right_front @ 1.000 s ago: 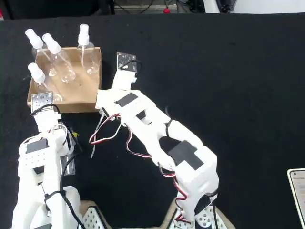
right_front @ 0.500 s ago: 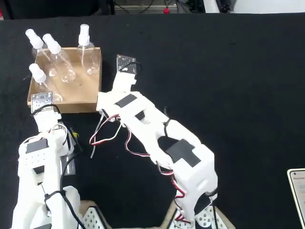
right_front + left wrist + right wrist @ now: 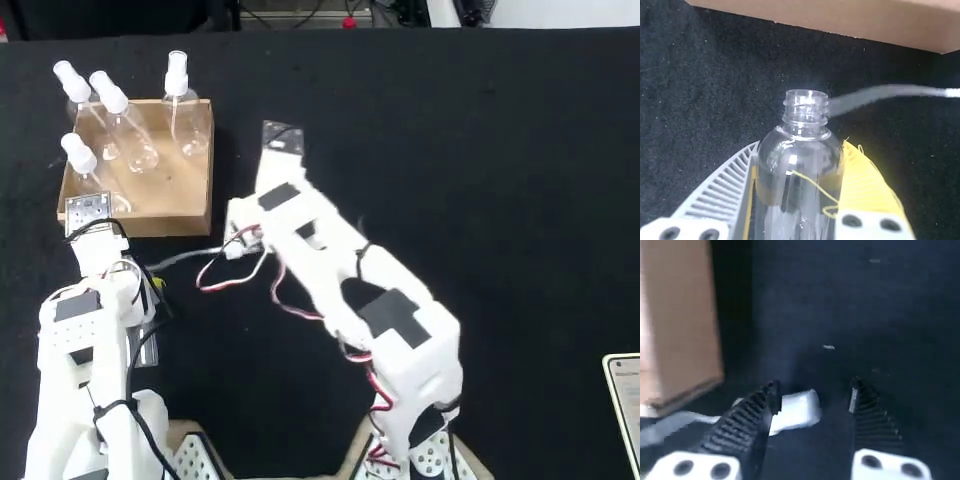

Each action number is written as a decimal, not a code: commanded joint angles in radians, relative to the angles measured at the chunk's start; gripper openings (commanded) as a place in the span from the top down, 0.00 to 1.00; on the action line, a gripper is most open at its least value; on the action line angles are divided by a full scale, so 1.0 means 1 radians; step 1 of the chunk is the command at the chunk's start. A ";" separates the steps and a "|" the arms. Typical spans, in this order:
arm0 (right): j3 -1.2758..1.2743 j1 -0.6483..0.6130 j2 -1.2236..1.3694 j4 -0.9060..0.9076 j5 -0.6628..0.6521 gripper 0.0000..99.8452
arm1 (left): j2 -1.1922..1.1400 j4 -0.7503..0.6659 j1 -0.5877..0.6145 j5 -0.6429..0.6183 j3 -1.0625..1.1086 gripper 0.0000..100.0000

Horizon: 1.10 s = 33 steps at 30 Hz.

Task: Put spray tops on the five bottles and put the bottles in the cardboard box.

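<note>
I log L gripper [image 3: 802, 146] pinching uncapped bottle [image 3: 805, 122]; R gripper [image 3: 813, 383] jaws open near spray top [image 3: 799, 410], cardboard box [image 3: 685, 320] beside; card [image 3: 626, 392] print unreadable.

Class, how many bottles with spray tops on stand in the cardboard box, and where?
4 bottles, all in the cardboard box: far-left corner, beside it, far-right corner, near-left. None appears hidden.
</note>
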<state>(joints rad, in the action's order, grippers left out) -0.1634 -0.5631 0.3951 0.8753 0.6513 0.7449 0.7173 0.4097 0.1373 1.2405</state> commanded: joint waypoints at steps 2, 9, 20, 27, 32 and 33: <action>0.019 0.091 -0.111 0.112 -0.089 0.77 | 0.021 -0.017 0.005 -0.011 -0.005 0.92; 0.015 0.023 -0.255 0.181 -0.110 0.77 | 0.021 -0.017 0.005 -0.011 -0.005 0.92; -0.008 -0.120 -0.205 0.132 -0.664 0.77 | 0.021 -0.017 0.005 -0.011 -0.005 0.92; -0.012 -0.091 -0.114 0.043 -0.796 0.77 | 0.021 -0.018 0.008 -0.011 -0.005 0.92; -0.018 -0.104 -0.105 0.044 -0.913 0.77 | 0.021 -0.018 0.010 -0.011 -0.005 0.92; -0.018 -0.110 -0.104 0.046 -0.941 0.77 | 0.021 -0.018 0.010 -0.011 -0.005 0.92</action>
<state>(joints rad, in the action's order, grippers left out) -0.1834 -0.6690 0.2984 0.9367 -0.2186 0.7449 0.7173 0.4081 0.1358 1.2405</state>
